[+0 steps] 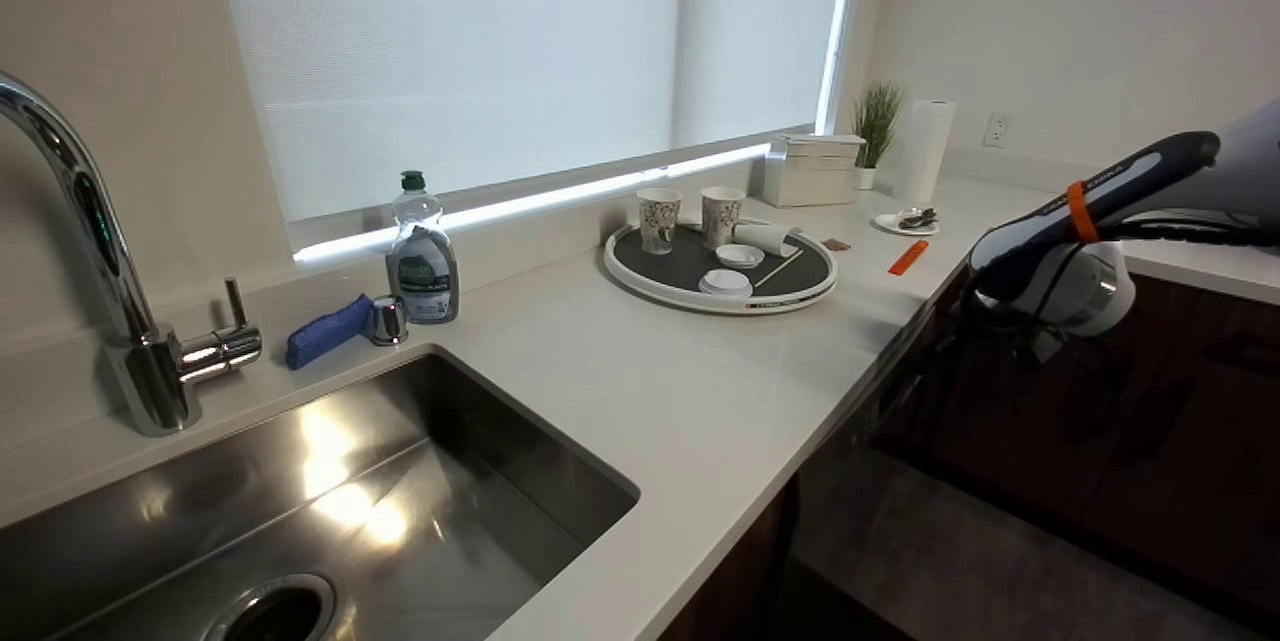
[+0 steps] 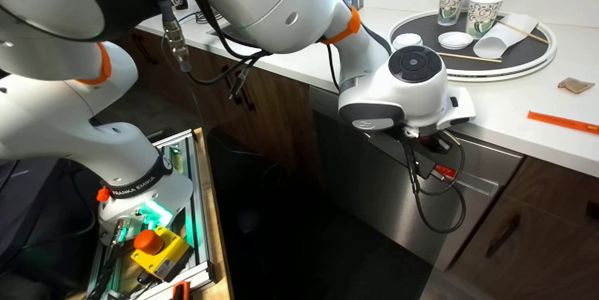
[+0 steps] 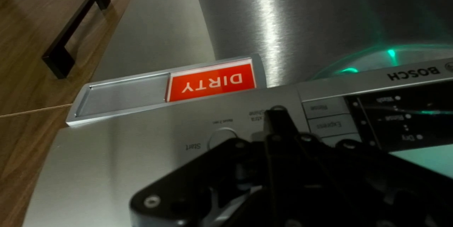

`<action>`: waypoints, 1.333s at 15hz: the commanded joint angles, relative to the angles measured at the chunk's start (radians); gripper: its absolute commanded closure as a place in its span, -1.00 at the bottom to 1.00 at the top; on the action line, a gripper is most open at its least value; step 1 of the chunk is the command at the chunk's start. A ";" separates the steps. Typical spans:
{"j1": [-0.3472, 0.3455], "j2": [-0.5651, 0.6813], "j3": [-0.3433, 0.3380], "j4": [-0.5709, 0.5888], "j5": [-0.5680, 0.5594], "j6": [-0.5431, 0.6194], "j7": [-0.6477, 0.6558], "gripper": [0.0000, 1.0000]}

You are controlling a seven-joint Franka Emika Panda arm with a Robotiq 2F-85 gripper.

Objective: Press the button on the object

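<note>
The object is a steel Bosch dishwasher [image 3: 106, 170] under the counter, also seen in an exterior view [image 2: 402, 211]. In the wrist view its panel stands upside down, with a round start button [image 3: 220, 136], rinse and express keys [image 3: 327, 107], and a small round button [image 3: 278, 107] beside the words Extra Shine. My gripper [image 3: 277, 117] is shut with nothing between its fingers. Its fingertips cover most of that small button; I cannot tell whether they touch it. The gripper's links hide part of the start button. In both exterior views the fingertips are hidden or too dark to make out.
A red DIRTY sign [image 3: 212, 81] is on the dishwasher front. The counter edge [image 2: 496, 143] lies close above the gripper. A dark cabinet handle [image 3: 76, 30] sticks out to the side. A round tray [image 2: 529, 68] with cups and an orange strip [image 2: 564, 122] lie on the counter.
</note>
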State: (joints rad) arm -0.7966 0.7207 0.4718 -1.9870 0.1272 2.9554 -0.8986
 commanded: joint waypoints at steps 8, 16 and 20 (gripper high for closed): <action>-0.077 0.040 0.092 0.017 0.024 -0.020 0.003 1.00; -0.111 0.042 0.118 0.008 0.007 -0.043 -0.007 1.00; -0.094 0.029 0.091 -0.002 -0.025 -0.046 -0.032 1.00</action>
State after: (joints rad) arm -0.8874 0.7507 0.5539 -1.9881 0.1231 2.9426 -0.9050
